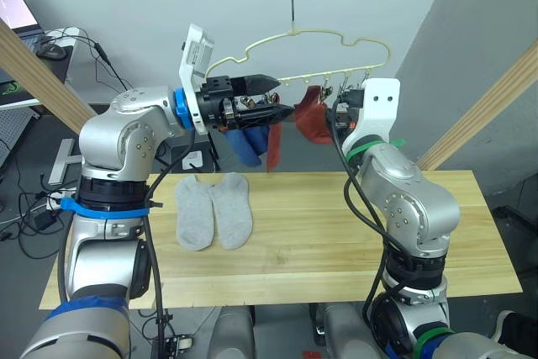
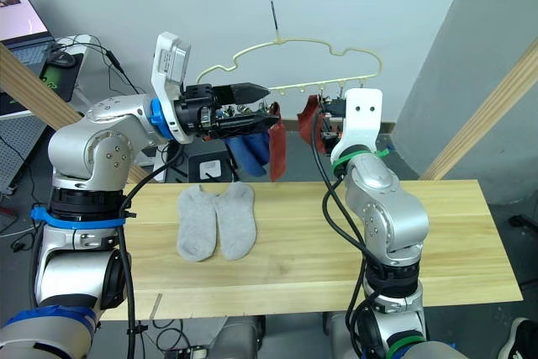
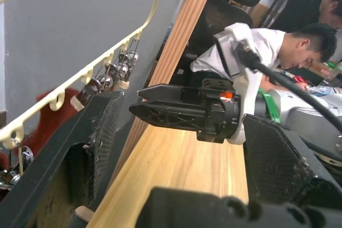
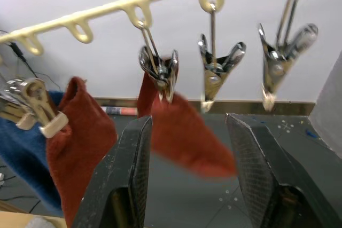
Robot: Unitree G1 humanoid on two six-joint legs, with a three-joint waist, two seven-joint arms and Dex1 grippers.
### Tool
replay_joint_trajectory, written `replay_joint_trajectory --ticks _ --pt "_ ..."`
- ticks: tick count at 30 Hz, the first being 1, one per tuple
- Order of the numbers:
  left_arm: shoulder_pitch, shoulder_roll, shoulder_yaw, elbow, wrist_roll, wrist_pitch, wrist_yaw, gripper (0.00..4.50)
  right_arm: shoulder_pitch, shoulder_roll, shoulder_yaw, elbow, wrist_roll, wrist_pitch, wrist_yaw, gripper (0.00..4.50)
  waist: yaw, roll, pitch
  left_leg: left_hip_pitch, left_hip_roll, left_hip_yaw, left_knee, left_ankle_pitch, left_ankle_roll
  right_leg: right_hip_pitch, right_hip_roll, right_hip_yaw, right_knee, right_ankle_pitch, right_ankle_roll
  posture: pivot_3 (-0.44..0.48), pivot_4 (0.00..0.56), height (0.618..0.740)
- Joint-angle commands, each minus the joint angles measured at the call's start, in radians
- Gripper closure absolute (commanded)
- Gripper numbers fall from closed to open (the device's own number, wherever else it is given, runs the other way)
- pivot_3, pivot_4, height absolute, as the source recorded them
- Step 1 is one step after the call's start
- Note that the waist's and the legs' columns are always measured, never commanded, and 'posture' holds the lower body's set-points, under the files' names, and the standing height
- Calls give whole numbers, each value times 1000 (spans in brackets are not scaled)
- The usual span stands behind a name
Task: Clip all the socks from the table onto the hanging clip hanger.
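Two light grey socks (image 1: 213,211) lay side by side on the table (image 1: 353,233), left of centre. Above, the clip hanger (image 1: 319,39) carried two blue socks (image 2: 250,150) and two rust red socks (image 4: 181,132). The left gripper (image 1: 282,97) sat wide open by the hanger's left clips; the right gripper (image 4: 187,126) was open below the free clips (image 4: 219,70).

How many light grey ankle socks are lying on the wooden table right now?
2. The two light grey ankle socks lie side by side on the light wood table, toward the robot's left: one farther left, the other beside it, edges seemingly touching.
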Motion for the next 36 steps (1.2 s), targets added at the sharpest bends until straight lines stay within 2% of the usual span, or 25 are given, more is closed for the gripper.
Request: replay_joint_trajectory --ticks 1,2,23,36 --pt "-6 14 14 -33 -3 -15 8 455 -19 4 -15 -12 -1 -38 5 2228 0 0 0 0 0 0 0 0 0 0 0 0 0 0 0 62 204 740" --pt "-5 14 13 -34 -3 -16 9 455 -21 5 -18 -6 0 -41 7 2608 0 0 0 0 0 0 0 0 0 0 0 0 0 0 0 62 204 740" --pt "20 31 23 -76 -9 -10 46 455 -120 -37 -48 193 -1 -157 66 2608 2 0 0 0 0 0 0 1 -1 0 0 0 1 0 0 106 208 740" --pt "31 36 23 -92 -15 -7 72 455 -174 -107 -59 336 -11 -246 96 2608 6 0 0 0 0 0 0 1 -1 0 0 0 1 0 0 116 210 740"
